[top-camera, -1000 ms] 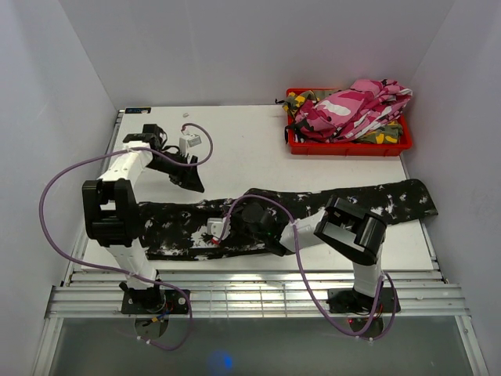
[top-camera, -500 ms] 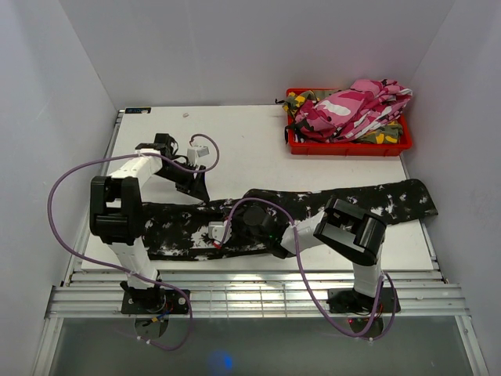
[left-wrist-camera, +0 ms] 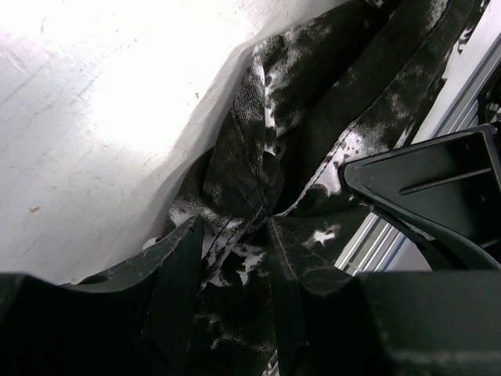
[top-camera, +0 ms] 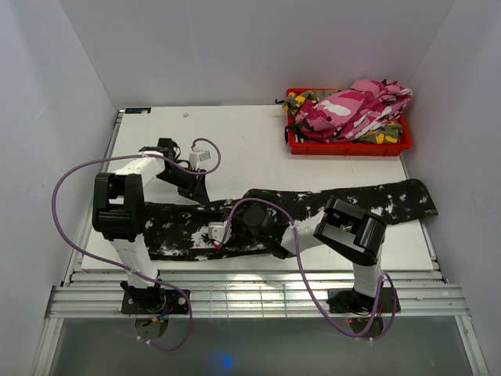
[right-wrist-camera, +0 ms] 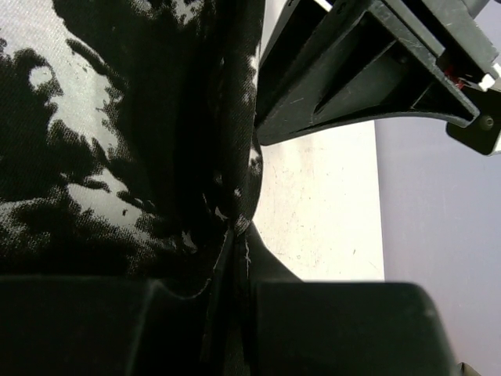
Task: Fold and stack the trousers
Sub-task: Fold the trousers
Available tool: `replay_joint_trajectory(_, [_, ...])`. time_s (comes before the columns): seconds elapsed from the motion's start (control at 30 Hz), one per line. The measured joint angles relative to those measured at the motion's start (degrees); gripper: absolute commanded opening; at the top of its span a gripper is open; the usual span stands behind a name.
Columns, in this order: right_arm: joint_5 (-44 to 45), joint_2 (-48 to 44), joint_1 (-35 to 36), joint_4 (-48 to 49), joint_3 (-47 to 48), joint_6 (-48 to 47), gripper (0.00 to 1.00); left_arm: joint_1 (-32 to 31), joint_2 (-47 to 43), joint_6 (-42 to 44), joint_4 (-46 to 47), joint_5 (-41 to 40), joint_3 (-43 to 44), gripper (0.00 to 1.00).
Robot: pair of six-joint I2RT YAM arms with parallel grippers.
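White walls [top-camera: 235, 47] close in a white counter [top-camera: 258, 149] with two arms bolted at its near edge. One pair of black trousers [top-camera: 376, 200] with white splotches lies stretched across the counter from left to right. One red bin [top-camera: 344, 149] stands at the far right corner. It holds a heap of pink-white camouflage trousers [top-camera: 352, 106] with green-yellow camouflage trousers [top-camera: 302, 100] showing under them. How many pairs are in the heap cannot be told.

There are two end effectors, and both are on the black pair. The left end effector [top-camera: 197, 190] is down on the far edge of the cloth, toward its left end. Its wrist view shows the fingers [left-wrist-camera: 178, 274] partly apart, with a puckered bunch of black cloth between them. The right end effector [top-camera: 221, 232] is at the far edge of the same pair, at the middle of its left half. Its jaws are closed, pinching a thin fold at the cloth's border.

The two end effectors sit near each other, on the same edge of the cloth. The trousers' right end lies flat and untouched, well apart from both, just in front of the bin.
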Motion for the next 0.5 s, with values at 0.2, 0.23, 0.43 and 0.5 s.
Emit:
replay_joint_trajectory(0.2, [0.04,0.02,0.04,0.39,-0.28,0.02,0.08,0.0,0.04,-0.83,-0.13,0.83,-1.16,0.12])
replay_joint_trajectory(0.23, [0.15,0.11,0.04,0.39,-0.28,0.02,0.15,-0.02,0.04,-0.92,-0.22,0.92,-1.2,0.04])
replay_joint_trajectory(0.43, [2.34,1.01,0.02,-0.98,0.0,1.16,0.83,0.02,0.04,-1.95,1.07,0.35,-0.9,0.0])
replay_joint_trajectory(0.5, [3.02,0.94,-0.07,-2.23,0.26,2.1,0.86,0.02,0.04,-2.6,2.38,-1.03,0.0,0.0])
